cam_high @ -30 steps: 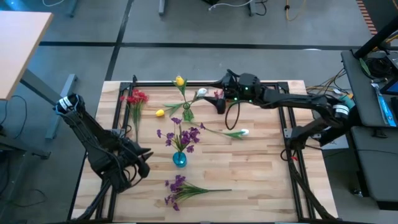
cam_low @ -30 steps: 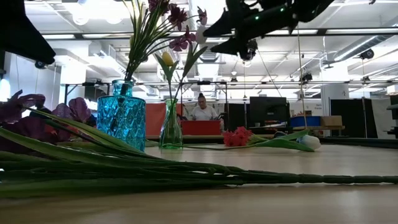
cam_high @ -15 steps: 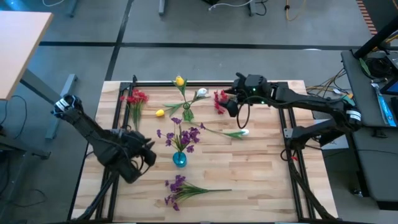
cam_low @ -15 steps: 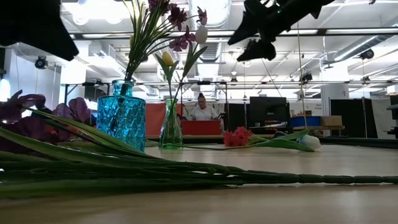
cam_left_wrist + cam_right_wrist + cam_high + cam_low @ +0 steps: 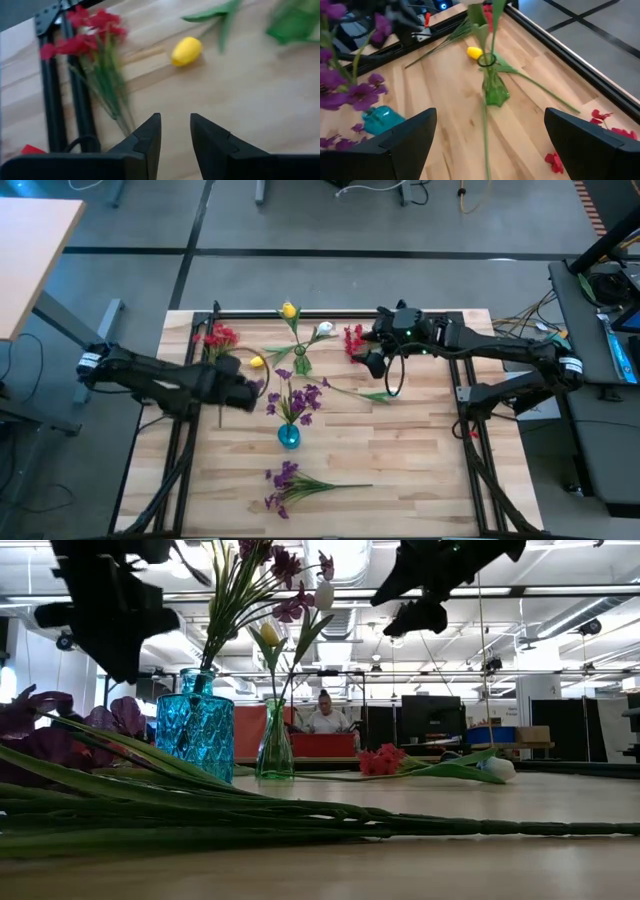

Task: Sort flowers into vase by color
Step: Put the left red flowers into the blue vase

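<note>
My left gripper (image 5: 252, 388) (image 5: 175, 120) hovers over the table's left half, short of a loose yellow bud (image 5: 257, 361) (image 5: 187, 51) and a red bunch (image 5: 218, 337) (image 5: 92, 35) lying on the wood; its fingers show a narrow gap. My right gripper (image 5: 373, 363) (image 5: 490, 150) hangs wide open above the lying white-bud flower's stem (image 5: 360, 393) (image 5: 485, 135), beside a second red bunch (image 5: 354, 340). A green vase (image 5: 302, 365) (image 5: 492, 92) holds a yellow and a white bud. A blue vase (image 5: 288, 436) (image 5: 195, 730) holds purple flowers.
Another purple bunch (image 5: 285, 480) lies near the table's near edge, its stems (image 5: 300, 815) crossing the low view. A black frame rail (image 5: 52, 100) runs along the left and far edges. Bare wood lies right of the blue vase. A person sits far behind the table.
My left arm has swung from the near-left corner toward the far edge, ending by the yellow bud and purple flowers. My right gripper has moved from beside the green vase's buds toward the right and a little nearer. No flower has moved.
</note>
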{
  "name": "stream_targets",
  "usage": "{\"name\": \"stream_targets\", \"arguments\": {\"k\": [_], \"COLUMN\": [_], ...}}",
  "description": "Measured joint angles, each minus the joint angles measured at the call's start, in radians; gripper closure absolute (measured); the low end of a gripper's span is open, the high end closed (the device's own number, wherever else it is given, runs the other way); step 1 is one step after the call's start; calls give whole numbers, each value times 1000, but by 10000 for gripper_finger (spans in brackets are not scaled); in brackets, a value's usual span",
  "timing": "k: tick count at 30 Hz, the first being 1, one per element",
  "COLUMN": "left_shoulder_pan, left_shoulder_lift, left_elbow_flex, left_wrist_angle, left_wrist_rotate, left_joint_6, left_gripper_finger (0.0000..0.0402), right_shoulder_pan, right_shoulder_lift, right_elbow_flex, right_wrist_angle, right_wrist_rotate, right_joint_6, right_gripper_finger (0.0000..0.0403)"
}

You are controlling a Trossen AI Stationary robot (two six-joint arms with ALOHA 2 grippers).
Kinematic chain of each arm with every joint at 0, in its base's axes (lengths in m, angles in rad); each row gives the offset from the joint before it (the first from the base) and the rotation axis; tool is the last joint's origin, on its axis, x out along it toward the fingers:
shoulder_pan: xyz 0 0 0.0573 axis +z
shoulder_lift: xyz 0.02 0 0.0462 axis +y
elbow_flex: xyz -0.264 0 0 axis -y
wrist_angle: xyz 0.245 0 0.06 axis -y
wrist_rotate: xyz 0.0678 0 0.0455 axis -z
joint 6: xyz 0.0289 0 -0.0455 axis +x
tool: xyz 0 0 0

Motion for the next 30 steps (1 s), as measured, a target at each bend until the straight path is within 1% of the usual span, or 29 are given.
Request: {"name": "stream_targets", "arguments": {"k": [4,11,13,18,20,23,26,30], "left_shoulder_pan": [108,258,312,455,516,586,631,653], "left_shoulder_lift": [0,0,0,0,1,1,1,1], "left_elbow_flex": [0,-25,-51,-157,-193,-241,-275,-315], "left_wrist_angle": [0,41,77,236,248,248,251,279], "left_wrist_rotate": [15,92,128,222,238,236,243,255], "left_joint_6": [42,162,207,345,365,367,370,387], "left_gripper_finger": [324,326,326,326,326,325,314,268], "right_shoulder_pan": [28,84,100,125,130,131,130,130], "right_shoulder_lift": [-15,-44,-47,-51,-51,-51,-51,-51], "right_elbow_flex": [0,0,0,0,0,0,0,0], "right_wrist_angle": [-12,-22,-20,-20,-20,-20,-20,-19], "right_wrist_rotate": [0,0,0,0,0,0,0,0], "right_joint_6": [-4,-11,-11,-11,-10,-9,-8,-8], "right_gripper_finger": [41,41,41,41,41,41,41,41]}}
